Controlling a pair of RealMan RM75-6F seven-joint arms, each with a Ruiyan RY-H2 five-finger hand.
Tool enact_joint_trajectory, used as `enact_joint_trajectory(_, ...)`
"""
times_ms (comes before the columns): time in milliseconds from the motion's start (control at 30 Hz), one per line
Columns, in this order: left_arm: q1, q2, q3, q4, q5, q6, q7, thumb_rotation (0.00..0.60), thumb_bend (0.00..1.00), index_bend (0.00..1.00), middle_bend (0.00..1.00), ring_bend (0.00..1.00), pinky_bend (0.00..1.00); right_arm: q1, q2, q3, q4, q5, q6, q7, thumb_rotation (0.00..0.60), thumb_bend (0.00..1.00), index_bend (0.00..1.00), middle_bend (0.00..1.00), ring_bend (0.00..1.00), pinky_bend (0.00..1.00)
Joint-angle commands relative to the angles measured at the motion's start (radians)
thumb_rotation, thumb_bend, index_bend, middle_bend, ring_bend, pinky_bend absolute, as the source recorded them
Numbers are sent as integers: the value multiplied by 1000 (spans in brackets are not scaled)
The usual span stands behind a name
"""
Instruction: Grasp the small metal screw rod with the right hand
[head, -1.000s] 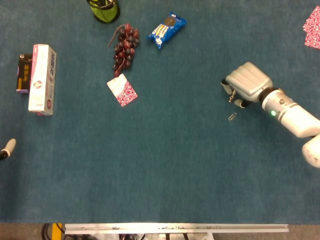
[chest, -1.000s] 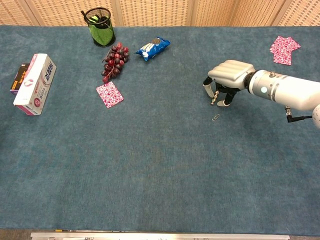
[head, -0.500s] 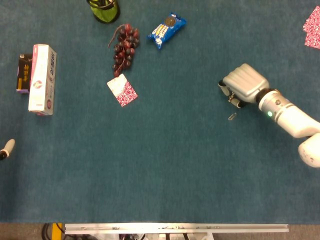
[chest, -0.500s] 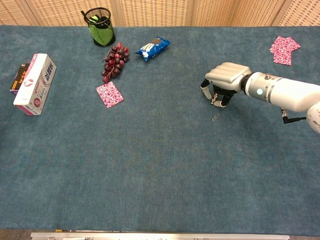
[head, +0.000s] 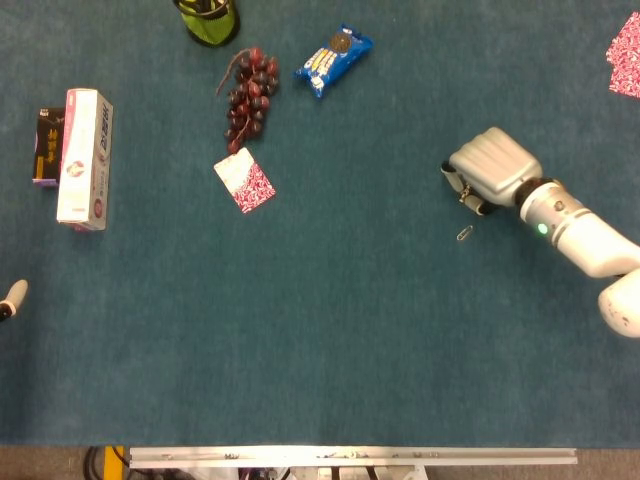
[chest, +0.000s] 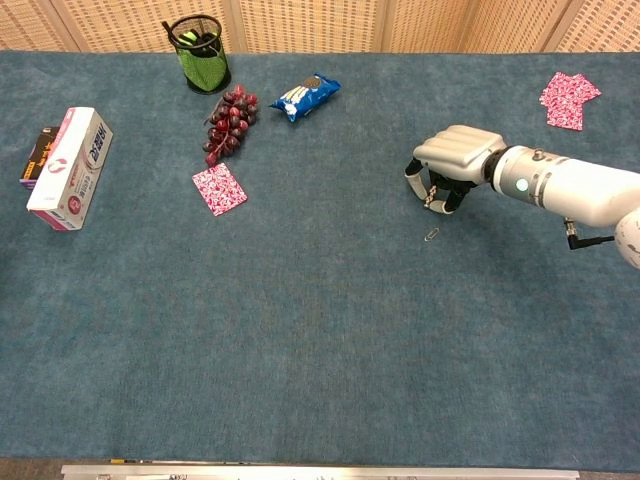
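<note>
Left edge: a pale tip of the left hand (head: 14, 296) shows in the head view only, at the same height as a second ago; whether it is wide or closed cannot be told. On the blue table (chest: 300, 330), left to right and all unmoved: white-and-pink box (chest: 70, 167), green mesh cup (chest: 202, 52), patterned card, grapes (chest: 227, 122), blue snack packet (chest: 305, 96). Right of centre: the right hand (chest: 448, 170), fingers curled downward, holds the small metal screw rod (chest: 432, 193) between its fingertips, just above the table. A second ago the rod hung more clearly below the fingers; the hand has since shifted a little and drawn it closer in. A paper clip (chest: 432, 235) lies just beside the hand, apart from it, unchanged. Far right: pink cards (chest: 568, 98).
</note>
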Motion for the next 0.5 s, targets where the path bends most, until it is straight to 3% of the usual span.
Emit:
enact_joint_trajectory(33, 1, 1, 0, 0, 1, 2, 0, 600, 203, 0, 64, 41, 12, -7, 14, 7, -17, -4, 24, 15, 600, 306, 601, 977, 1000, 1000)
enact_joint_trajectory(267, -1, 1, -1, -7, 4, 2, 10, 600, 203, 0, 64, 42, 12, -29, 67, 17, -84, -32, 94, 57, 600, 311, 706, 1000, 1000, 1000)
enact_joint_trajectory(500, -2, 4, -1, -17, 5, 1, 23, 600, 203, 0, 64, 41, 12, -59, 133, 0, -202, -99, 167, 136, 600, 327, 734, 1000, 1000, 1000)
